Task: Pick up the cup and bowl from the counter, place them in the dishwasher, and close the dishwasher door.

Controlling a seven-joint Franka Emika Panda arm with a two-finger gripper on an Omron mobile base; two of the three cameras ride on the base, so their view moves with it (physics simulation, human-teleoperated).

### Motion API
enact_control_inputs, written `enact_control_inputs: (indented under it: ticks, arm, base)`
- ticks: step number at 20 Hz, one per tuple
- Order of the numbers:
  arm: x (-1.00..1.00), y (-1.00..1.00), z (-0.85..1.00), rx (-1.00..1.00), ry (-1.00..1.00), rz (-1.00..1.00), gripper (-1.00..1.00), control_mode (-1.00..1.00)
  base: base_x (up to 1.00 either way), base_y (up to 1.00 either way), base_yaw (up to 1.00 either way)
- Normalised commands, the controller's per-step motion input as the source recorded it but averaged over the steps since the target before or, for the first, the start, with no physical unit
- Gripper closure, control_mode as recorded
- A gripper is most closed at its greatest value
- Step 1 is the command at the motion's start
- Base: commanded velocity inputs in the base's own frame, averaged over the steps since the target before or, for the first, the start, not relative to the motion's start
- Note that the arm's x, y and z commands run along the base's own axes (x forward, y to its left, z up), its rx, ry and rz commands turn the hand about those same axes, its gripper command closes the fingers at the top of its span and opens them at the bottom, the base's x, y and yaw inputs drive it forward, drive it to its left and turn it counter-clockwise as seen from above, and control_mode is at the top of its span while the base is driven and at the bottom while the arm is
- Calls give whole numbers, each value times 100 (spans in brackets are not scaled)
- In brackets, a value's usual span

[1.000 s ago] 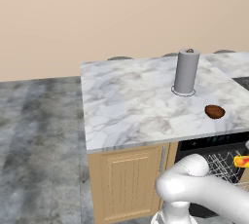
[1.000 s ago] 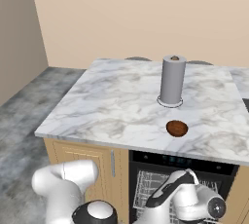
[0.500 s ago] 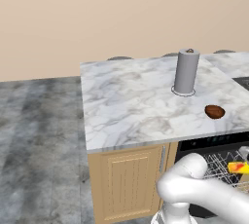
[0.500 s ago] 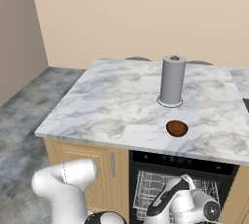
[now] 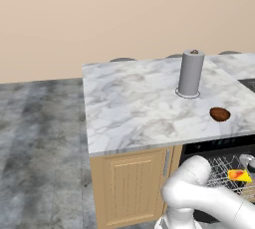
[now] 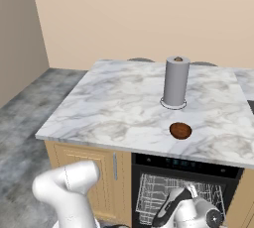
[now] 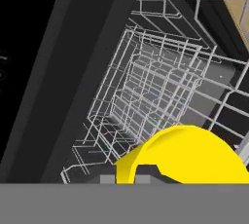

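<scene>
Cup (image 7: pixel 194 155) clamped in hand, prob. just above dishwasher (image 7: pixel 160 86) rack.

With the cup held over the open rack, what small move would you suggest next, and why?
Probably lower a little further, then release. The gripper is shut on the cup, which hangs just above the white rack of the dishwasher, not yet resting on it. The bowl waits on the counter.
</scene>
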Motion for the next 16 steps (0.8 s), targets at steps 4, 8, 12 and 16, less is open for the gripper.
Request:
enact_control_inputs:
  ticks: [4,8,12,16]
  arm:
    - [36,-8,-45,0,5,0,100,-100]
    - [34,-11,-48,0,5,0,100,-100]
    - [33,-19,-41,0,4,0,100,-100]
    - [31,-18,-41,0,3,0,100,-100]
  base:
    - [0,0,0]
    - [0,0,0]
    - [0,0,0]
    - [0,0,0]
